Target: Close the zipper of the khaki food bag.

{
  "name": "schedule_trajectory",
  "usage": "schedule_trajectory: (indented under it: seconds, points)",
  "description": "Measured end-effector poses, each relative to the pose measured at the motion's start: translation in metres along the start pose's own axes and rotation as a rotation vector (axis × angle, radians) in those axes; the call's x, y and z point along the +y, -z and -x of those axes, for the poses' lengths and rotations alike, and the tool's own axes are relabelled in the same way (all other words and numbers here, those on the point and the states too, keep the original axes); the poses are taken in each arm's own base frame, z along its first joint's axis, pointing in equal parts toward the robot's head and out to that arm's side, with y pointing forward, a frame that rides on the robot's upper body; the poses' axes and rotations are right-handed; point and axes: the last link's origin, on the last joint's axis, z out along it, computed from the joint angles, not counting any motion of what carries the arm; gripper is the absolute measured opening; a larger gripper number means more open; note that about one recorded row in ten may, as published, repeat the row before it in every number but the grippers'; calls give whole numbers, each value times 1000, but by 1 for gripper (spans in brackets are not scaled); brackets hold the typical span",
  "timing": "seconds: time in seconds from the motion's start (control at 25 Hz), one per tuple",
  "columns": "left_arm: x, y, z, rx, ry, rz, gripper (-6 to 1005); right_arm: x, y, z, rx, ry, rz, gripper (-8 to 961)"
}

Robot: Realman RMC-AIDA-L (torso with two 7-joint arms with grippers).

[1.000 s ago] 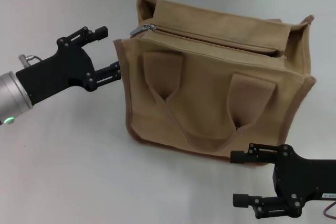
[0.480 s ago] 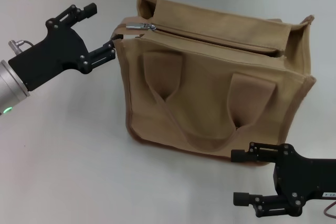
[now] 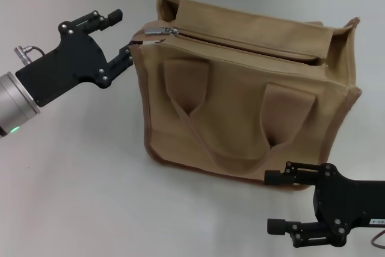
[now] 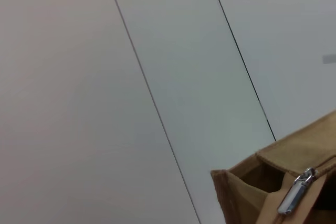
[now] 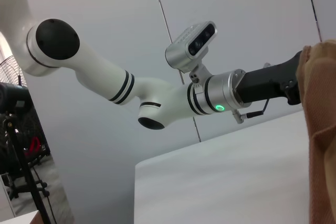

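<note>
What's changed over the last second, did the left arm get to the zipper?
The left gripper rose and closed in on the khaki food bag's corner, fingers open, lower finger at the edge near the zipper pull; nothing gripped. The flap at the bag's zipper end has lifted; right gripper unchanged.

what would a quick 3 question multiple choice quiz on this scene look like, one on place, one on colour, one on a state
1. Where is the zipper's pull tab?
A. at the bag end nearest the left gripper
B. mid-bag
C. at the far right end

2. What colour is the khaki food bag?
A. blue
B. tan
C. black

3. How are the left gripper's fingers?
A. shut on the tab
B. shut on a strap handle
C. open, beside the bag's corner

Key: 1 A, the silver tab lies at the corner beside that gripper. 2 B, tan canvas all over. 3 C, its fingers are spread apart. The right gripper sits low near the bag's front.
</note>
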Motion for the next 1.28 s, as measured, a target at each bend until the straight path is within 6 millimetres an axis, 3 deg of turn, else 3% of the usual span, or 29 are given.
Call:
schedule_trajectory:
  seconds: [0.12, 0.52, 0.8, 1.16, 1.28]
  points:
    - [0, 1, -1, 6, 0, -1, 491, 0, 0, 1, -3, 0, 5, 779]
    - [8, 9, -6, 67, -31, -19, 271, 5, 2, 8, -44, 11, 39, 780]
    - [14, 17, -10, 118, -48, -37, 29, 15, 17, 32, -202, 64, 91, 780]
    - [19, 18, -17, 174, -72, -37, 1, 10, 25, 56, -358, 86, 64, 780]
    - [20, 17, -20, 197, -68, -35, 2, -4, 22, 78, -411, -12, 91, 780]
